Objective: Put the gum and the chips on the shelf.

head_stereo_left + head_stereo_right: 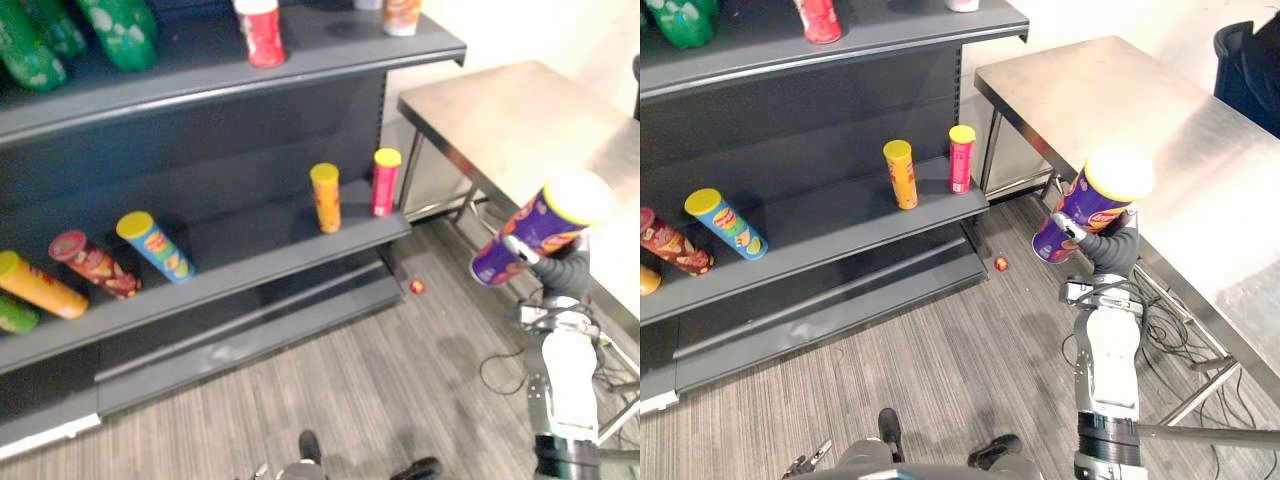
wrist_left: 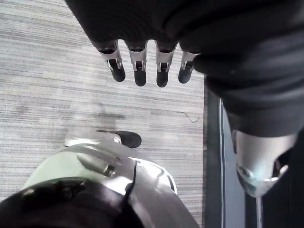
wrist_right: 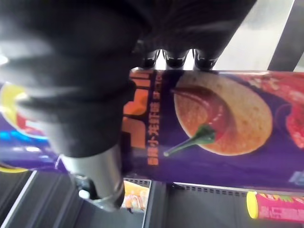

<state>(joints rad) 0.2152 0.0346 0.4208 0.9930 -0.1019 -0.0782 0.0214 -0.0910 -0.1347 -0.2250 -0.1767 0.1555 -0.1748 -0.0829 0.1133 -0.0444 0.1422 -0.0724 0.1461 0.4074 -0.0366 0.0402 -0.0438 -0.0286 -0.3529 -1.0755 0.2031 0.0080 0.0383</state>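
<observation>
A purple chips can (image 1: 530,238) with a yellow lid is tilted in the air beside the steel table, lid up. My right hand (image 1: 1108,248) is shut on it near its lower end. In the right wrist view the fingers (image 3: 175,58) and the thumb (image 3: 95,180) wrap the purple can (image 3: 213,123). The can is right of the dark grey shelf (image 1: 260,265) and apart from it. My left hand (image 2: 139,66) hangs over the striped floor, fingers straight, holding nothing. A small red thing (image 1: 417,286) lies on the floor by the shelf's right foot.
The middle shelf board carries an upright orange can (image 1: 325,197) and a pink can (image 1: 385,182), with several cans standing at its left (image 1: 155,246). A red can (image 1: 260,32) and green bottles (image 1: 115,30) sit on the top board. The steel table (image 1: 500,110) stands at the right.
</observation>
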